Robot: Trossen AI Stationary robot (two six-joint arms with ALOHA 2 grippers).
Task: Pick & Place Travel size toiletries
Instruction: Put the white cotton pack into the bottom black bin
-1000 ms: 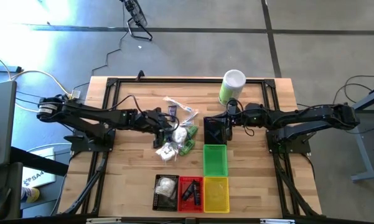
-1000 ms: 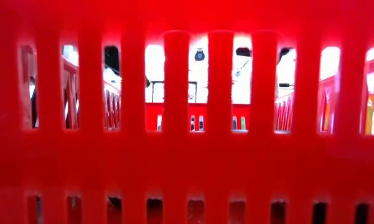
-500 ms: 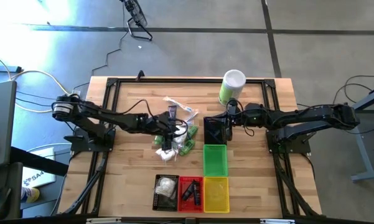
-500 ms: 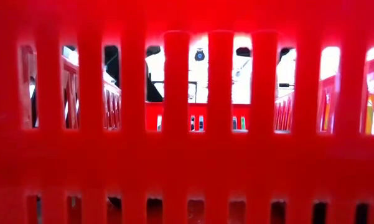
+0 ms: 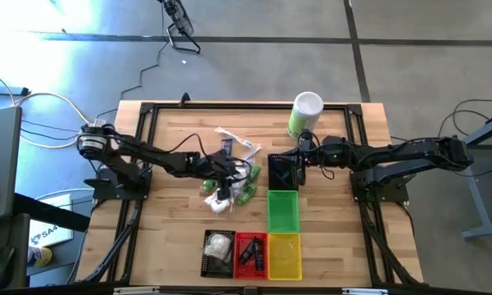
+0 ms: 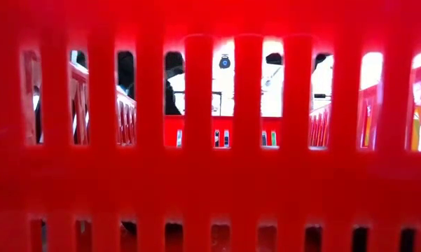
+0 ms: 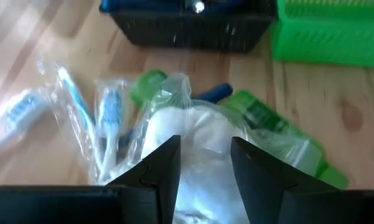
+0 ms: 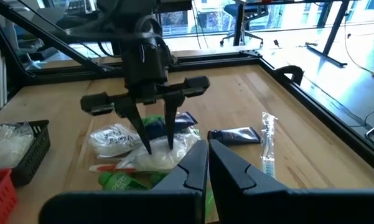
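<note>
The travel size toiletries lie in a loose pile (image 5: pixel 229 176) at mid-table. It holds a white pouch (image 7: pixel 199 134), green bottles (image 7: pixel 267 127), a dark blue tube (image 8: pixel 233 134) and clear-wrapped sticks (image 7: pixel 74 106). My left gripper (image 8: pixel 157 146) slants down into the pile, open, its fingers either side of the white pouch. My right gripper (image 8: pixel 208 158) hangs shut and empty above the black basket (image 5: pixel 282 172), to the right of the pile. The low view is blocked by a red basket wall (image 6: pixel 210 189). My left gripper comes at the white pouch (image 7: pixel 202 124) slanting down from the table's left, one finger on each side. The fingertips (image 8: pixel 144 148) reach down to the pouch's level. I cannot tell whether they touch it. The pouch lies on the pile.
A green basket (image 5: pixel 282 211) sits just below the black one. Along the near edge stand a black basket with white pouches (image 5: pixel 218 250), a red basket (image 5: pixel 250 252) and a yellow one (image 5: pixel 284 254). A tall green-and-white canister (image 5: pixel 305 113) stands at the far side.
My left gripper has gone down and toward the table's right edge, onto the pile, with its finger gap unchanged. The pile has not visibly shifted.
</note>
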